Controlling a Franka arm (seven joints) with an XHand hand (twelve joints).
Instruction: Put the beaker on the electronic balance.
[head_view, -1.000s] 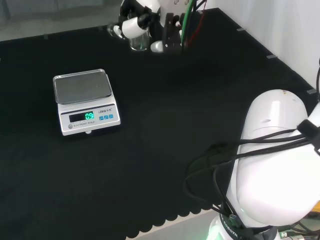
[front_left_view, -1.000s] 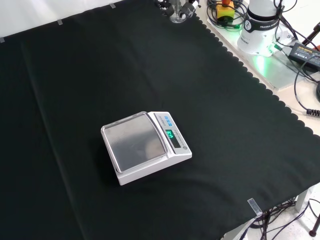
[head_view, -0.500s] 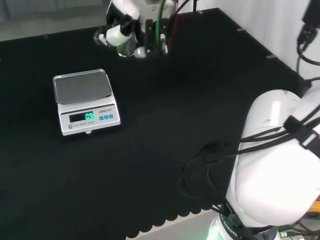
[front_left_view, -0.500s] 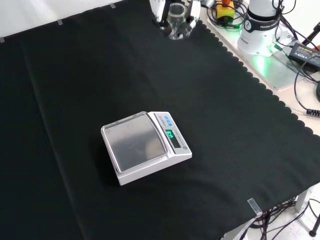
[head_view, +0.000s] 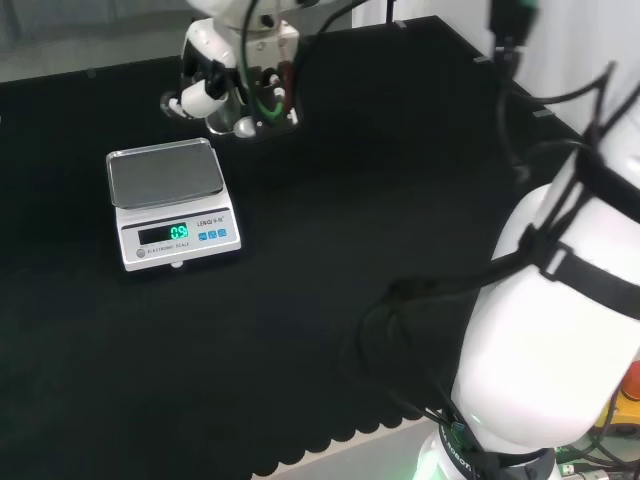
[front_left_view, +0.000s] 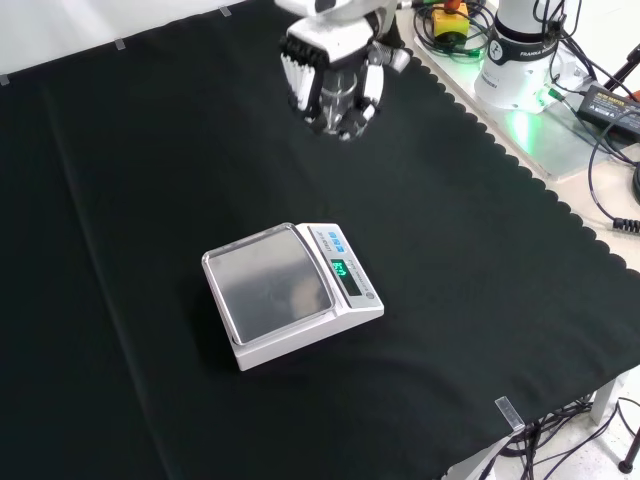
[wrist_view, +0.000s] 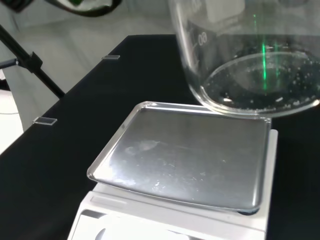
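- The hand (front_left_view: 335, 75) has its fingers curled round the clear beaker (front_left_view: 340, 95), holding it in the air beyond the scale (front_left_view: 290, 290), not yet over its steel pan (wrist_view: 185, 160)
- Risk, as I judge it: coming down too early could catch the beaker's base on the pan's rim and tip it
- Since a second ago, the hand has carried the beaker from the cloth's far edge toward the scale

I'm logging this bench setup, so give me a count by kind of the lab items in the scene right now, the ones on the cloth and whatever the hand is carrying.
Glass beaker, held in the hand above the cloth: 1
Electronic balance, with its steel pan bare: 1
Total: 2
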